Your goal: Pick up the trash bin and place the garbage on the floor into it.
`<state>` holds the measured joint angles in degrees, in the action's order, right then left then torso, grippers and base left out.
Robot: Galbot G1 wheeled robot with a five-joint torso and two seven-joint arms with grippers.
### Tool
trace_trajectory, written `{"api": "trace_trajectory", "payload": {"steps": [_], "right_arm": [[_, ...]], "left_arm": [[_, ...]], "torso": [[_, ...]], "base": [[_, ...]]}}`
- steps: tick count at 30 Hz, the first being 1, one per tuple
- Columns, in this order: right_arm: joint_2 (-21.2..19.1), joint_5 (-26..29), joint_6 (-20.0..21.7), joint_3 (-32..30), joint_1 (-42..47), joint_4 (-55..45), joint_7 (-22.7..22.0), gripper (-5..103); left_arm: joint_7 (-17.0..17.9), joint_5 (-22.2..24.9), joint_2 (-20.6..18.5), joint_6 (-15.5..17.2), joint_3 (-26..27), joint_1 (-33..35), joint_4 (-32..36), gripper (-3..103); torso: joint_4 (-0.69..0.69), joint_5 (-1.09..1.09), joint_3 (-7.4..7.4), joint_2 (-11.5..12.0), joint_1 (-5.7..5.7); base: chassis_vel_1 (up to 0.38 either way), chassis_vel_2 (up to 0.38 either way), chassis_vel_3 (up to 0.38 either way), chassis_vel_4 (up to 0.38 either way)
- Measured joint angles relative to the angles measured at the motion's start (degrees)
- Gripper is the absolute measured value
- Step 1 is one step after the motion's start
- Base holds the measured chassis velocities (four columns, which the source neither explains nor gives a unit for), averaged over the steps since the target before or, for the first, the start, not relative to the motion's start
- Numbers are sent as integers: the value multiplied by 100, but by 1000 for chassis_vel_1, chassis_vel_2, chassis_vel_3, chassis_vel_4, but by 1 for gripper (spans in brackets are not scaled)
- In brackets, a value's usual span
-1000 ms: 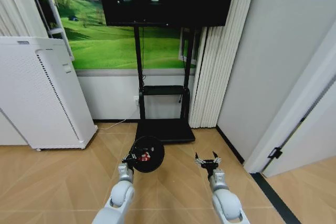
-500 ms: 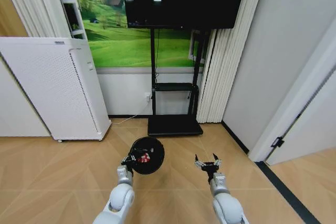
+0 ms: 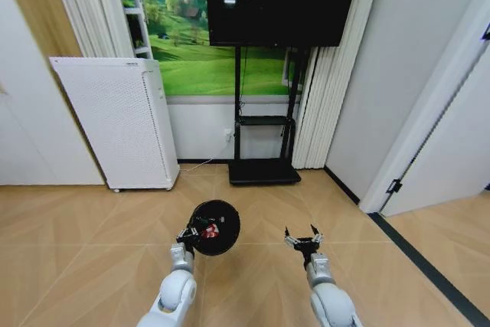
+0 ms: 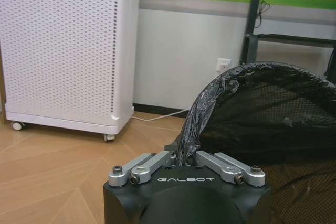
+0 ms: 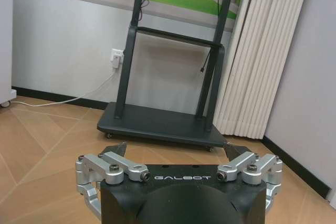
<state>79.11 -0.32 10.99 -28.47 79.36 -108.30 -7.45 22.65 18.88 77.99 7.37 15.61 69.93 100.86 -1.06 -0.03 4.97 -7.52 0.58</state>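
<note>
Head view: the left gripper (image 3: pixel 193 233) holds the trash bin (image 3: pixel 215 227) by its rim above the floor (image 3: pixel 92 250), red garbage (image 3: pixel 209 229) inside; the right gripper (image 3: pixel 304 239) hovers empty, fingers spread. Left wrist view: fingers (image 4: pixel 152 162) pinch the bin's lined rim. Right wrist view: fingers (image 5: pixel 118 149) wide apart, facing the TV stand (image 5: pixel 157 121)

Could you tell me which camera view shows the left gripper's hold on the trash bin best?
The left wrist view: the left gripper is shut on the lined rim of the bin, seen close up. The head view shows the whole bin held up at that gripper, but small. The right wrist view looks at the TV stand instead.
</note>
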Motion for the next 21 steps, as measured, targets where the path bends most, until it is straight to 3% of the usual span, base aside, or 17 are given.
{"api": "trace_trajectory", "payload": {"steps": [6,9,10,13,14,16,18,19,21], "right_arm": [[7,154,-294,19,-106,180,-38,100],[-1,192,-330,1,-119,218,-39,100],[-7,209,-335,-2,-119,232,-35,100],[-22,240,-361,-23,-114,241,-24,100],[-30,248,-390,-39,-99,263,-11,100],[-34,248,-403,-42,-90,274,-4,100],[-56,248,-444,-63,-69,313,44,100],[-56,248,-444,-63,-69,313,44,100],[-65,248,-491,-67,-71,369,67,100]], "left_arm": [[29,-11,16,-1,9,37,25,3],[91,-11,40,2,52,111,58,3],[122,30,60,21,73,147,75,3],[318,294,144,95,154,229,80,3],[655,687,242,183,231,270,80,3],[785,815,276,206,251,278,78,3],[1378,1348,402,242,353,261,-1,3],[1378,1348,402,242,353,261,-1,3],[1971,1975,505,220,410,130,-123,3]], "torso": [[3,6,3,1,3],[3,-3,2,1,4],[4,5,2,1,5],[4,-2,1,1,4],[4,6,2,1,3],[3,7,2,1,3],[0,4,1,1,2],[0,4,1,1,2],[-1,3,1,1,2]], "base": [[296,371,-300,-406],[212,289,-183,-261],[186,90,-148,-241],[84,35,-45,-59],[-12,-20,-1,54],[-12,-20,22,54],[-97,-98,49,79],[-97,-102,52,79],[-64,-90,29,35]]}}
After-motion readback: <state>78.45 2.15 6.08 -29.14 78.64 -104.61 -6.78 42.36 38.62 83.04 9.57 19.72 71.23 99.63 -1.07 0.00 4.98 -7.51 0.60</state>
